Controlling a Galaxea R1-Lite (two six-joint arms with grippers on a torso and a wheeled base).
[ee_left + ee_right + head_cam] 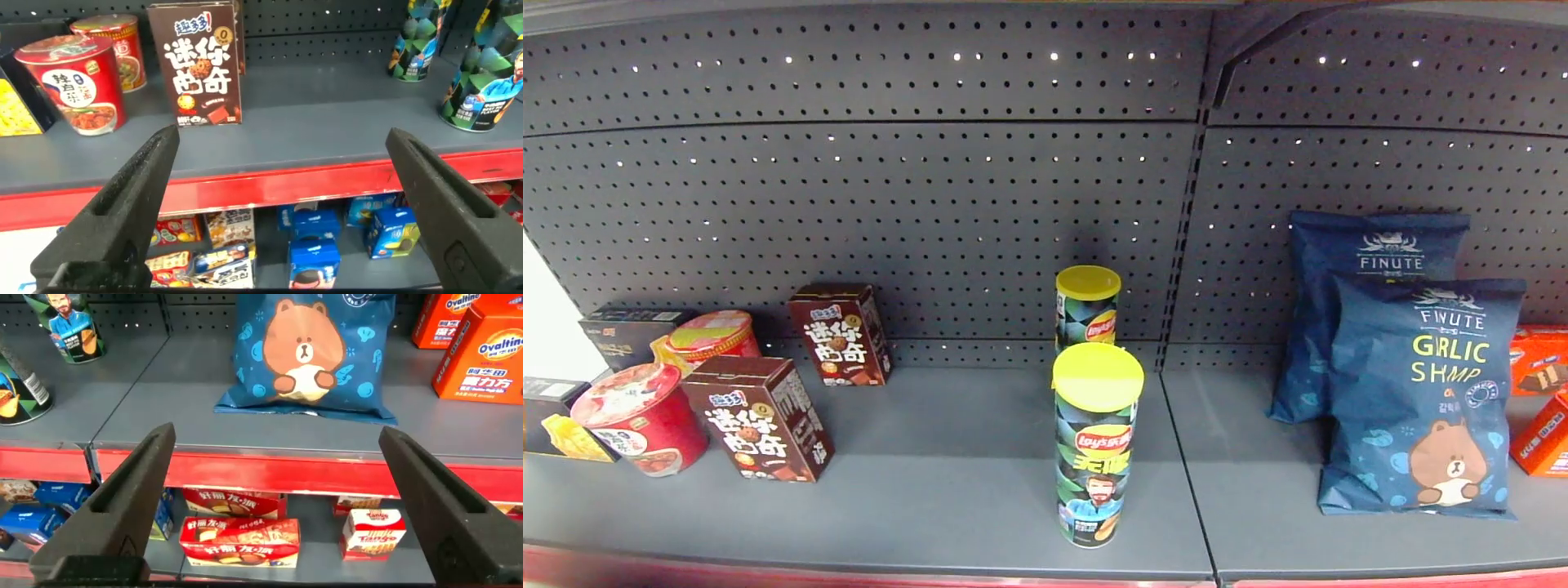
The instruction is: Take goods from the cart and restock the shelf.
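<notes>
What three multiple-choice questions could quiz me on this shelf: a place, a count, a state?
1. Where are the blue bags relative to the chip cans? A) robot's left B) robot's right C) on top
2. How many chip cans stand on the shelf? A) one B) two C) four
3. How are the left end effector and right end effector? A) both open, empty B) both shut C) one holds a can
Answers: 1 B, bags sit right of cans. 2 B, one can behind the other. 3 A, jaws spread, nothing between.
</notes>
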